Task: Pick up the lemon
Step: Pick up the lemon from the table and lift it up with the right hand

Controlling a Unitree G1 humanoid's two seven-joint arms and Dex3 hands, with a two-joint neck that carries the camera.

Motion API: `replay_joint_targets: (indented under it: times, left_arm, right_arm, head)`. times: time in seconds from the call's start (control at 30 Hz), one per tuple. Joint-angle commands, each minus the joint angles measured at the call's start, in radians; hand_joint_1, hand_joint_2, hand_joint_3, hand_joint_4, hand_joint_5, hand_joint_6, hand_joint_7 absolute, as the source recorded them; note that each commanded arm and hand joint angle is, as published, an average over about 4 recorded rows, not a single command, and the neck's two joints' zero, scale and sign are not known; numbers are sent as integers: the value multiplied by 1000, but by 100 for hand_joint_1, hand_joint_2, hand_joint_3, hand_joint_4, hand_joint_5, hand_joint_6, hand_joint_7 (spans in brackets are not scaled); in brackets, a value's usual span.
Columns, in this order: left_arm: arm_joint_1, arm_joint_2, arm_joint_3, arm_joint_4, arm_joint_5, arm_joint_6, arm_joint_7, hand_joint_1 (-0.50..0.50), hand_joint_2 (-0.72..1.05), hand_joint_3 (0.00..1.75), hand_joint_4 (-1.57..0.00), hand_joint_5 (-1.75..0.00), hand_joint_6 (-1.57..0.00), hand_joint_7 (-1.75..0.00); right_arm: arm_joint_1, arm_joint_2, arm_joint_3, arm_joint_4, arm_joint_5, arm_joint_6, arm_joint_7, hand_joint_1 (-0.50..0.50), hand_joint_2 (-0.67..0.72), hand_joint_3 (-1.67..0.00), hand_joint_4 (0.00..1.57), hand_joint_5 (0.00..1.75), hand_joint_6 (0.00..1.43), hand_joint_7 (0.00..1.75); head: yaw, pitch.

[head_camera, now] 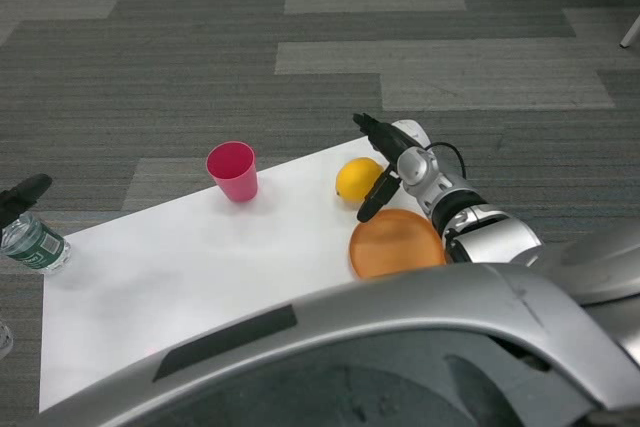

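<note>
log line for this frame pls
phase: reach | right hand: open, fingers either side of lemon, not lifted | left hand: by bottle, idle | lemon: on table

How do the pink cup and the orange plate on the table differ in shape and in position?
The pink cup is tall and stands upright; the orange plate is flat and shallow. The cup stands apart near the table's far edge, left of the lemon; the plate lies nearer the robot, below the right hand. Both look empty.
</note>
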Motion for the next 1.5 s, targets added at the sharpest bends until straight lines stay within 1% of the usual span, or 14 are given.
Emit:
replay_joint_targets:
  times: [0.03,0.2,0.33,0.57,0.63,0.7,0.9,1.07,1.2,1.23,1.37,1.4,1.5]
  left_arm:
    - [-17,6,8,0,3,-4,2,50,96,9,-7,0,0,0]
    - [-17,6,8,0,3,-4,2,50,96,9,-7,0,0,0]
    - [-17,6,8,0,3,-4,2,50,96,9,-7,0,0,0]
    - [-18,6,8,0,3,-4,2,50,96,9,-7,0,0,0]
    - [-19,6,8,0,3,-4,2,50,96,9,-7,0,0,0]
    - [-19,7,8,0,3,-4,2,50,96,9,-7,0,0,0]
    - [-24,7,5,4,3,-4,2,50,96,9,-7,0,0,0]
    - [-27,7,2,8,4,-4,2,50,96,9,-7,0,0,0]
    - [-27,5,1,13,4,-4,3,50,96,9,-7,0,0,0]
    - [-28,4,0,14,4,-4,3,50,96,7,-7,0,0,0]
    - [-28,3,-1,16,4,-4,4,50,96,9,-7,0,0,0]
    - [-28,3,-1,17,4,-4,4,50,96,9,-7,0,0,0]
    - [-28,3,-1,17,4,-4,4,50,96,9,-7,0,0,0]
  right_arm:
    - [-52,3,-6,38,-3,-18,-25,16,-3,-8,0,107,0,0]
    - [-90,4,-4,97,-28,-34,-49,17,-3,-8,0,107,0,0]
    - [-133,9,-2,169,-47,-34,-79,12,-3,-8,0,107,0,0]
    - [-186,10,5,279,-68,-34,-119,12,-3,-8,0,107,0,0]
    - [-193,10,5,300,-74,-34,-127,10,-3,-8,0,107,0,0]
    - [-195,10,5,311,-77,-33,-132,10,-3,-8,0,107,0,0]
    - [-213,14,7,359,-86,-30,-157,8,-3,-8,0,97,0,0]
    - [-222,22,16,375,-91,-26,-176,7,-3,-8,0,97,0,0]
    - [-239,28,18,403,-107,-22,-193,4,-3,-8,0,87,0,0]
    - [-244,30,22,409,-111,-21,-196,4,-3,-8,0,87,0,0]
    - [-255,37,43,418,-117,-16,-205,4,-3,-8,0,87,0,0]
    - [-257,38,47,419,-120,-14,-205,4,-5,-8,0,87,0,0]
    - [-262,42,51,420,-130,-8,-212,1,-16,-14,0,87,0,0]
  head:
    - [1,-1]
    - [3,-3]
    - [4,-4]
    - [8,-15]
    - [7,-14]
    - [7,-14]
    - [3,-18]
    - [4,-19]
    - [10,-22]
    - [10,-22]
    - [12,-24]
    - [13,-25]
    - [14,-26]
